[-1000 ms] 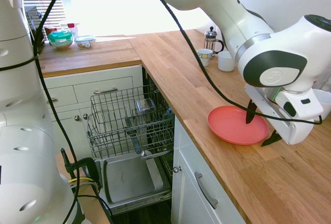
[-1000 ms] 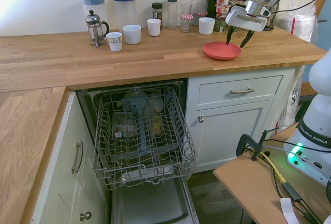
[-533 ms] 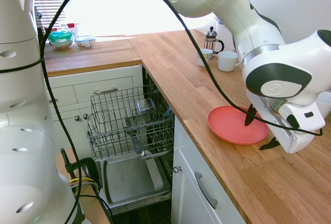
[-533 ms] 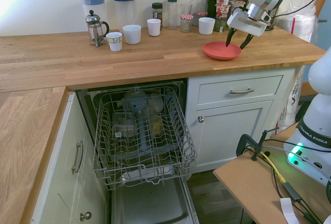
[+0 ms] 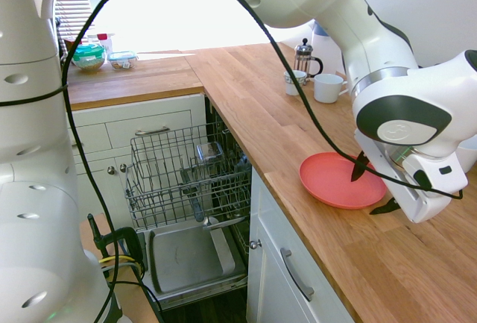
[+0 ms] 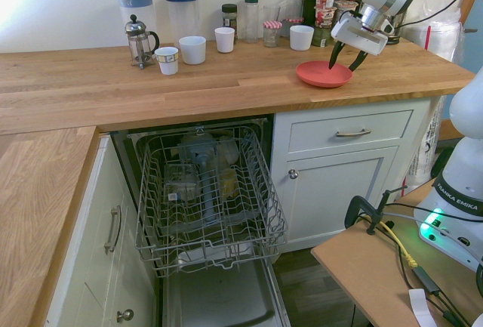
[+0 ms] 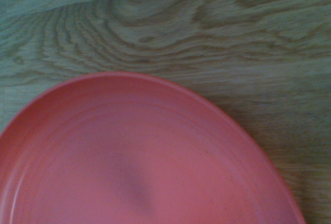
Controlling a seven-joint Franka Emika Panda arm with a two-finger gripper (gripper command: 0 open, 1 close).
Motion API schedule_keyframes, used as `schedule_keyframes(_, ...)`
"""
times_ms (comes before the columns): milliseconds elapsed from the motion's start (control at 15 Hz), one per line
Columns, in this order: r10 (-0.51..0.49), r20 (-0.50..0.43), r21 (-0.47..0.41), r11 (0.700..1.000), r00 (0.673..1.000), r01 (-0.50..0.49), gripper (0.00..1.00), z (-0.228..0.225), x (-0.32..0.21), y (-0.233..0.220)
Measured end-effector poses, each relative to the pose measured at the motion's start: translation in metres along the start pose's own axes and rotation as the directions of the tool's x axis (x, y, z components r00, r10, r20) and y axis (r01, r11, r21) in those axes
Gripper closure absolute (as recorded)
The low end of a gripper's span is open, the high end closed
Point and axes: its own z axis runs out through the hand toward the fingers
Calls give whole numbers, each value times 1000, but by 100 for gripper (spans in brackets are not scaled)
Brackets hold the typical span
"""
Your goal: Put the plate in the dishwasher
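First exterior view: the plate (image 5: 339,180) lies flat on the wooden worktop (image 5: 253,107), near its front edge and to the right of the dishwasher (image 5: 190,211). The pincer (image 5: 374,187) is tilted downward at the plate's far-right rim with its dark fingers spread wide; one fingertip is over the plate's surface, the other beyond the rim. Nothing is gripped. Whether a fingertip touches the plate cannot be told. The dishwasher door is down and the wire rack (image 5: 186,174) is pulled out. A coffee press (image 5: 304,57) and two mugs (image 5: 311,84) stand further back on the worktop.

Second exterior view: the plate (image 6: 324,74) sits on the worktop (image 6: 189,85) above the white cabinet (image 6: 347,168), right of the open dishwasher (image 6: 207,214). The pincer (image 6: 346,58) is open above the plate's rear-right part.

Wrist view: the plate (image 7: 134,162) fills the lower part, blurred, with bare wood grain of the worktop (image 7: 170,32) past its rim.
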Motion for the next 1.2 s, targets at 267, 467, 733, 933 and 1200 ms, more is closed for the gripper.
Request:
schedule_keyframes(267,-4,17,7,1000,1000,4,100,4,2,1)
schedule_keyframes(467,-8,35,5,1000,999,8,100,7,7,-4)
schedule_keyframes(733,-14,58,10,1000,998,13,100,10,18,-6)
schedule_keyframes(933,-19,75,22,1000,997,18,100,10,23,-4)
schedule_keyframes(1200,-52,76,33,998,996,50,100,7,23,-5)
